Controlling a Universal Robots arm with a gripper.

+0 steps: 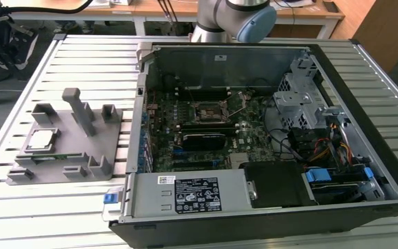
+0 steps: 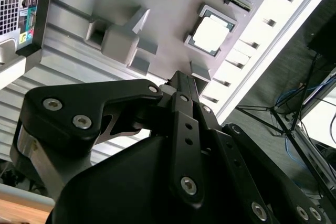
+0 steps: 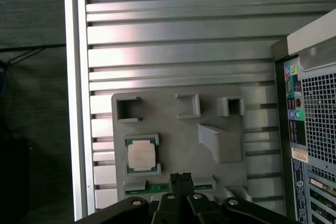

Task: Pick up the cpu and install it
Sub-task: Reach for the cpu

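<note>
Nearest in the exterior view, the computer case (image 1: 185,194) lies open on the slatted bench (image 1: 68,207), with its board exposed. A little farther back, on the exterior view's left and just beside the case, stands the grey fixture (image 1: 81,155). The cpu (image 1: 41,139) lies flat in a square pocket of it, metal top up. Both wrist views look down on that pocket, and the chip is seated with its green rim showing all round. In the first wrist view your fingers (image 3: 177,180) hang above the fixture's edge. They are near the chip but off to one side of it, neither over it nor touching it. They look closed tip to tip, with nothing held between them. Farther in, on the board, a black module (image 1: 202,140) lies just on the near side of the socket (image 1: 209,111). The socket's wire lever (image 1: 240,104) is at its side, and whether the frame stands open is too small to tell. Farthest, the arm (image 1: 237,21) rises behind the case's far wall. My reading is that none of the task is done. The chip has not been gripped or lifted, the socket is presumably empty, and the pickup, the carry and the seating are all outstanding.
</note>
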